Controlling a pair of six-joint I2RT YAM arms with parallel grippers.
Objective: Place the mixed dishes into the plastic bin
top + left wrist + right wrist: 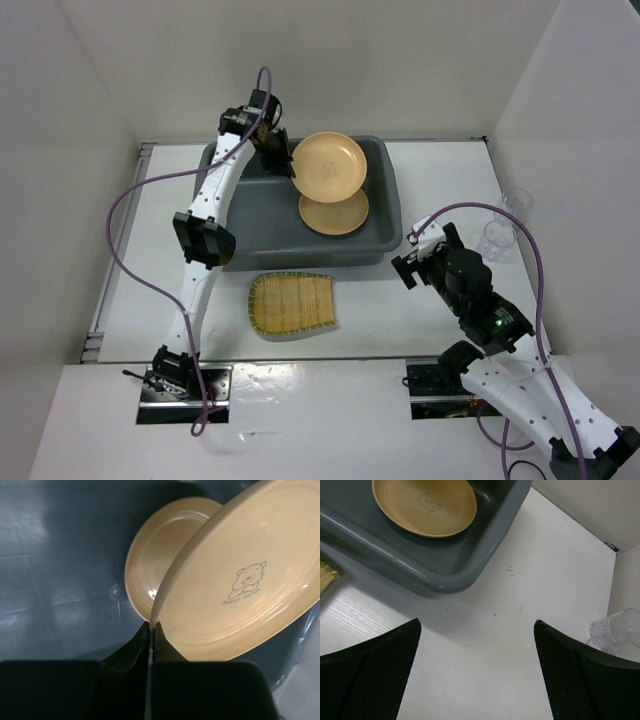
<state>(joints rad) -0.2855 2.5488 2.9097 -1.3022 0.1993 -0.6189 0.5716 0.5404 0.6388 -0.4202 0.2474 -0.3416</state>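
Top view: even, diffuse brightness between white walls [350, 60], with soft shadows. Left wrist view: dim and blue-tinted. The left gripper [151, 630] is a dark, unfocused mass, while the plate [250, 580] it holds is sharp just ahead of it, the print legible. Pale glare patches mark the plastic bin [60, 570] ahead-left. Right wrist view: bright, with a soft shadow under the bin's rim ahead-left of the right gripper [476, 624].

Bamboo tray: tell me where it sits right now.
In the top view the bamboo tray lies on the table, outside the grey bin, just on the near side of its front wall, slightly left of centre.
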